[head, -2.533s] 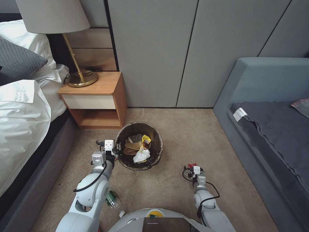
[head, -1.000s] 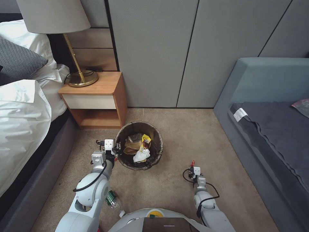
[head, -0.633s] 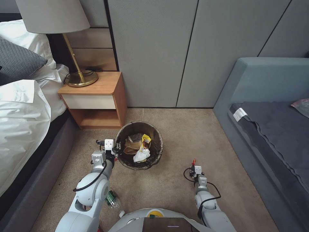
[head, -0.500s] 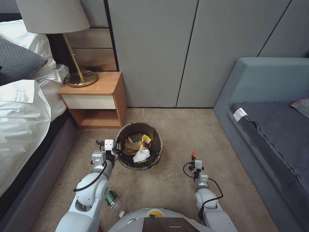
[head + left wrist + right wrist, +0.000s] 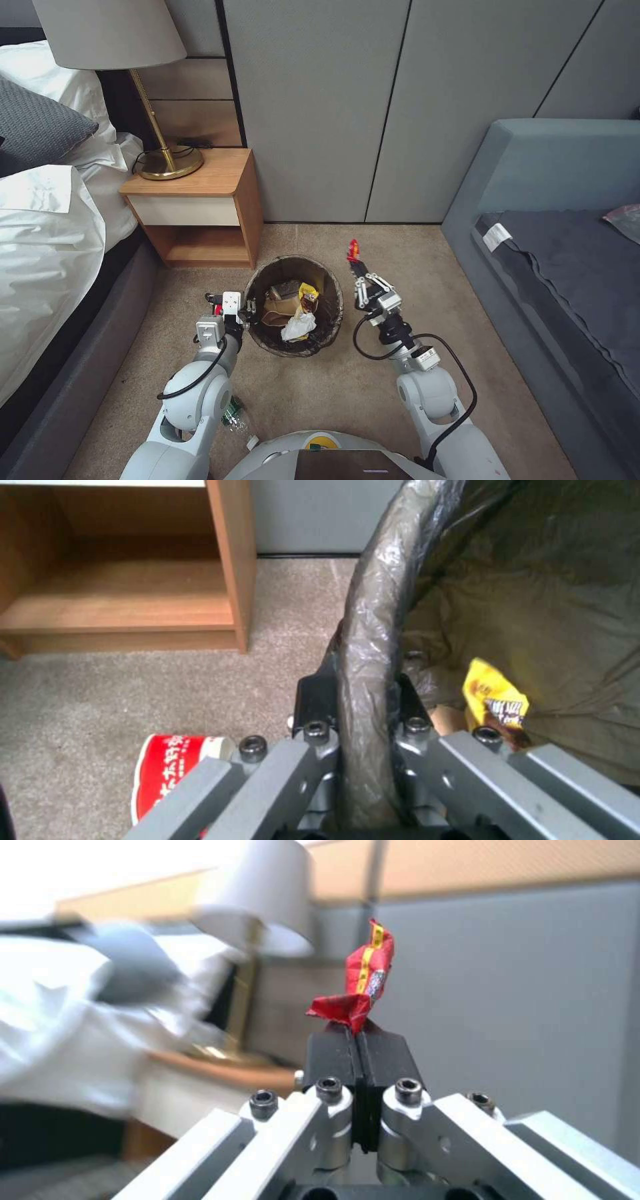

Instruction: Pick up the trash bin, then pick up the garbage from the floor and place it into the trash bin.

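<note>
Head view: the left gripper [image 5: 241,313] is clamped on the left rim of the round trash bin lined with a dark plastic bag [image 5: 331,293]. A red paper cup [image 5: 170,765] lies left of the bin, half hidden. Right of the bin, the right gripper [image 5: 359,265] pinches a small red wrapper [image 5: 353,250], jaws closed.

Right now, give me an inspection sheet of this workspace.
Surface: beige carpet.
Job's things: trash bin holds a yellow wrapper, brown paper bag and tissue; red wrapper pinched beside the bin.
Clutter: red cup and bottle on the floor.
Grippers: left gripper clamps the bin rim; right gripper shut on the red wrapper.
Cables: black loop on the right arm.
Surroundings: nightstand, lamp, bed, sofa.
</note>
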Available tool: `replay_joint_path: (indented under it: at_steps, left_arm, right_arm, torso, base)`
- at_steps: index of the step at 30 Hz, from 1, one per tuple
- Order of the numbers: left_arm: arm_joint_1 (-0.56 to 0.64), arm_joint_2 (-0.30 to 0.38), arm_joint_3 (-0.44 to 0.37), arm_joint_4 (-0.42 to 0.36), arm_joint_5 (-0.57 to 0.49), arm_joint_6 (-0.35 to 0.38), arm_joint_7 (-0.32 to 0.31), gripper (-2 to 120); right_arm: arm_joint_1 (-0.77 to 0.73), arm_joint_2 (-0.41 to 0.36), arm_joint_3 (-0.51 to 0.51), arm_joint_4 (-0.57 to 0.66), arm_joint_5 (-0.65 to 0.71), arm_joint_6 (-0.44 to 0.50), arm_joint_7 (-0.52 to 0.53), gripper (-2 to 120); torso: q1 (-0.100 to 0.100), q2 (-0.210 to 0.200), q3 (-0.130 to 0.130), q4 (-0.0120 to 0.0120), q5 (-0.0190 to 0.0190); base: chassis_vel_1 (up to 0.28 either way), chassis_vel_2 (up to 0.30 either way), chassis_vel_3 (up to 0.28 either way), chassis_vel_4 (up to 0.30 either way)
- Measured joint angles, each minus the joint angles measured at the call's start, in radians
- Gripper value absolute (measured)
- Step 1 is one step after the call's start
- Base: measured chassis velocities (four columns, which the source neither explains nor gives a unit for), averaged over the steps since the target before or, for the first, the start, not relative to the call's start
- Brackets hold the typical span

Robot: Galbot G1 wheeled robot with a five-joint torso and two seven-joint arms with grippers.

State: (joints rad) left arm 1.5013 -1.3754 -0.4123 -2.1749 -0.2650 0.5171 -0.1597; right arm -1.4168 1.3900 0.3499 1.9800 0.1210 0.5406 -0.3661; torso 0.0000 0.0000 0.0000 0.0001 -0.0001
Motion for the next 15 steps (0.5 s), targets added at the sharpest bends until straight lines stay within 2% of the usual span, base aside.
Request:
replay_joint_path:
  at_steps: [6, 15]
  left_arm:
    - [0.001, -0.002, 0.022, 0.005, 0.012, -0.002, 0.000, 3]
    - [0.000, -0.002, 0.027, 0.004, 0.015, -0.002, 0.000, 3]
  right_arm:
    - [0.022, -0.031, -0.079, 0.031, 0.052, -0.060, -0.086, 0]
    - [0.054, -0.035, -0.165, -0.106, 0.063, -0.092, -0.127, 0]
  torso:
    - [0.000, 0.000, 0.000, -0.0001, 0.0000]
    - [0.000, 0.000, 0.000, -0.0001, 0.0001]
  base:
    - [0.000, 0.000, 0.000, 0.000]
    - [0.000, 0.000, 0.000, 0.000]
